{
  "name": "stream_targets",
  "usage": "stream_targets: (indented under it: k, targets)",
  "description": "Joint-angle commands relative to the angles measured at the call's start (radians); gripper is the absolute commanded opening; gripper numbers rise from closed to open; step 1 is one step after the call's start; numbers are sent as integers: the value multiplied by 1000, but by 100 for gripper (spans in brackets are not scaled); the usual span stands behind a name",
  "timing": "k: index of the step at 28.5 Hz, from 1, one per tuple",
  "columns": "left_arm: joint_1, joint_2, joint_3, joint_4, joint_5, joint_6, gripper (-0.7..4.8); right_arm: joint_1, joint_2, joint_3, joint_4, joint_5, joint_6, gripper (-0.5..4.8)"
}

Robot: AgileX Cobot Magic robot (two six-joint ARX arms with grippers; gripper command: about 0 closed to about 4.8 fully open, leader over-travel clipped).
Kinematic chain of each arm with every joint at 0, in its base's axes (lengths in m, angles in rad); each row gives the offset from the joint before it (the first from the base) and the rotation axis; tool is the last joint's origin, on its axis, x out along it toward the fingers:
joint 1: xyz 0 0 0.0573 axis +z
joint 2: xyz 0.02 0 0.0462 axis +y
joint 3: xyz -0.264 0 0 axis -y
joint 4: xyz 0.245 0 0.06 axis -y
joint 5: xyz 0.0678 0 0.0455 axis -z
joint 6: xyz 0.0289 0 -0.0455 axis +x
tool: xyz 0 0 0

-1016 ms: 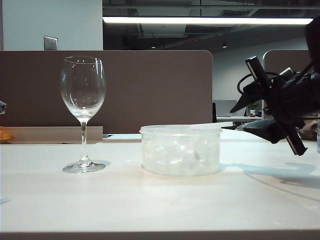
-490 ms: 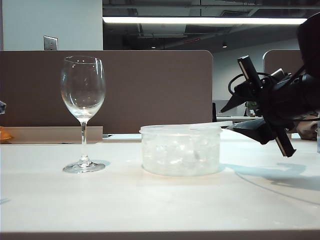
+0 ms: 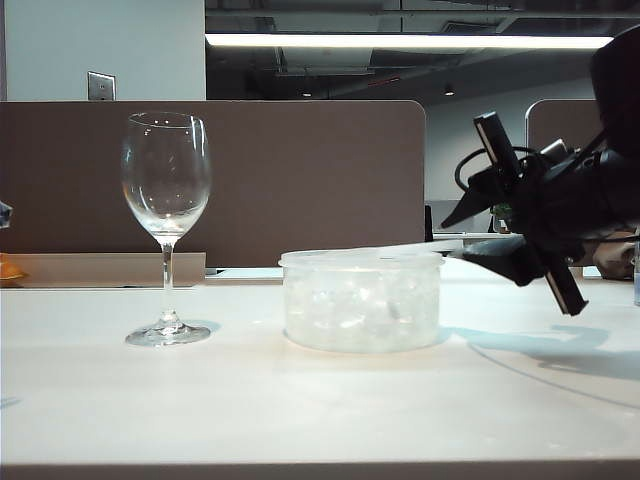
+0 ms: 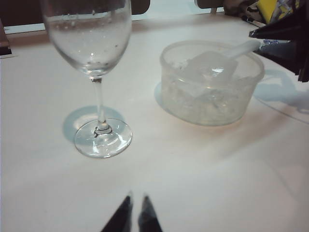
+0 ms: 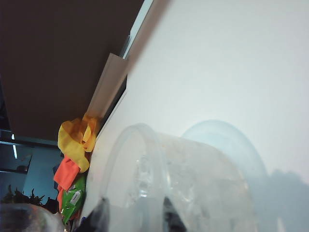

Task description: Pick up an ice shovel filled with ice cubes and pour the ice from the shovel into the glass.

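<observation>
The clear stemmed glass (image 3: 166, 190) stands on the left of the white table and looks empty; the left wrist view shows it too (image 4: 91, 38). To its right is a round translucent tub (image 3: 362, 300) of ice cubes (image 3: 350, 305). The ice shovel (image 4: 212, 65) lies in the tub with ice in its bowl, its handle (image 3: 440, 246) sticking out over the right rim. My right gripper (image 3: 452, 240) is at the handle's end, jaws apart on either side of it (image 5: 137, 217). My left gripper (image 4: 136, 200) hovers low before the glass's foot, tips together, holding nothing.
A brown partition (image 3: 300, 180) closes off the table's far edge. Yellow, orange and green packets (image 5: 72, 145) lie at the back by the partition. The right arm's black body (image 3: 580, 210) fills the space right of the tub.
My right gripper has moved left to the tub, and its fingers now straddle the shovel's handle end, the lower one slightly raised. The glass, the tub and my left gripper have not moved.
</observation>
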Motion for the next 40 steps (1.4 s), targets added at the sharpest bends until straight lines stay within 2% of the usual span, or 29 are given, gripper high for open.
stream_targets:
  k: [1,2,5,8,12,16,19,40]
  targets:
    - [2,1,1,-2,5,5,29,1,21,7,29,-2,21,134]
    - [2,1,1,-2,5,4,29,1,26,8,35,-3,21,133]
    - [2,1,0,-2,4,4,29,1,38,11,47,-5,25,80]
    - [2,1,1,-2,4,4,29,1,39,12,49,-5,25,79]
    - [2,1,1,-2,5,5,29,1,39,12,72,-4,25,40]
    - [2,1,1,-2,5,5,29,1,39,13,84,-3,40,38]
    - [2,1,1,-2,5,4,29,1,39,13,85,-2,51,-5]
    - [2,1,0,-2,4,4,29,1,40,11,127,23,212,-5]
